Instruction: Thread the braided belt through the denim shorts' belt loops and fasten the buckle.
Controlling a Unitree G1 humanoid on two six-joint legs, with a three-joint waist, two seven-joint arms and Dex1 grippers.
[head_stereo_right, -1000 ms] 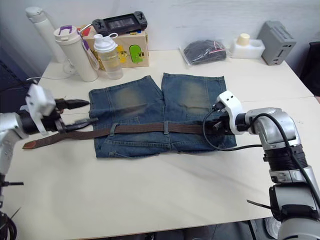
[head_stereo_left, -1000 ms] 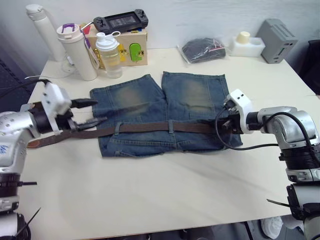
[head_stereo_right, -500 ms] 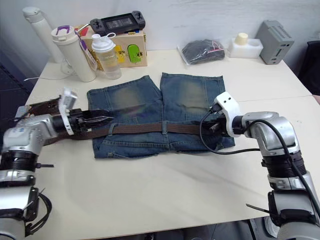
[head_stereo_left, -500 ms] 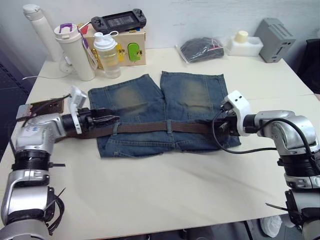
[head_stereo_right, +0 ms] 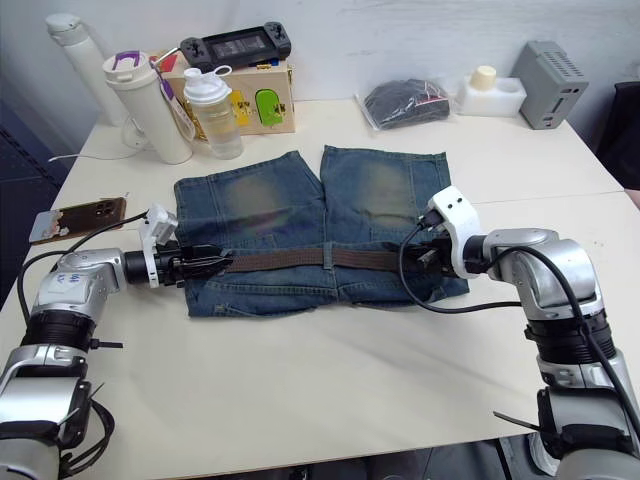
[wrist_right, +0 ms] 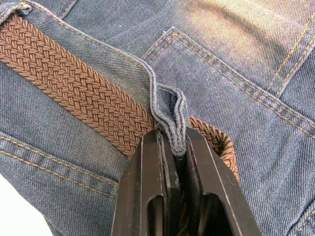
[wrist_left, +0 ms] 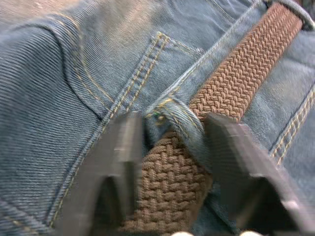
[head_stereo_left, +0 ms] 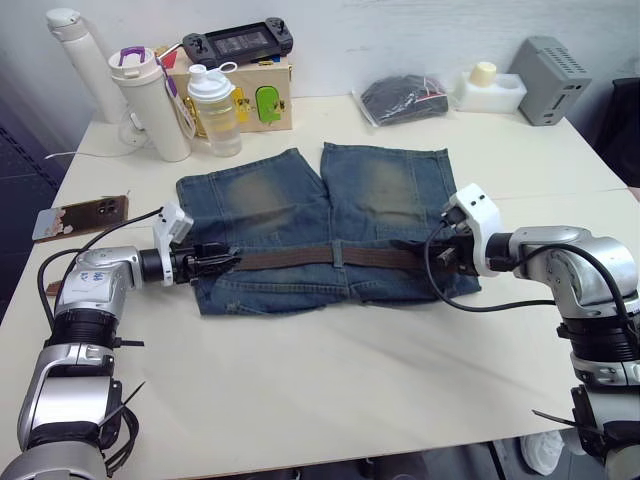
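Worktop (head_stereo_left: 330, 400) bare along the near edge. Shorts (head_stereo_left: 320, 225) lie flat mid-worktop, waistband toward the robot, legs pointing away. Belt (head_stereo_left: 300, 258) runs across the waistband, passing under a centre loop (head_stereo_left: 340, 252).

Left pincer (head_stereo_left: 222, 262) sits low at the shorts' left waist corner, fingers (wrist_left: 120, 162) apart, one on each side of the belt; a loop (wrist_left: 182, 120) crosses the belt right between them. Whether the fingers touch the belt, cannot tell.

Right pincer (head_stereo_left: 447, 252) is at the shorts' right waist edge, fingers (wrist_right: 147, 191) together, clamped on a fold of denim (wrist_right: 170, 120) at the waistband, the belt bunched just beside and under it. Buckle hidden, cannot tell where it is.

Phone (head_stereo_left: 80, 217) lies flat on the left side of the worktop, well apart from the shorts.

Far side, left to right: white bottle (head_stereo_left: 82, 62), white tumbler with purple lid (head_stereo_left: 155, 105), clear shaker bottle (head_stereo_left: 218, 108), wooden box (head_stereo_left: 258, 95) with a black game controller (head_stereo_left: 240, 42) on top, dark bundle in clear bag (head_stereo_left: 405, 98), white holder with a cream cylinder (head_stereo_left: 488, 88), grey box (head_stereo_left: 552, 80).
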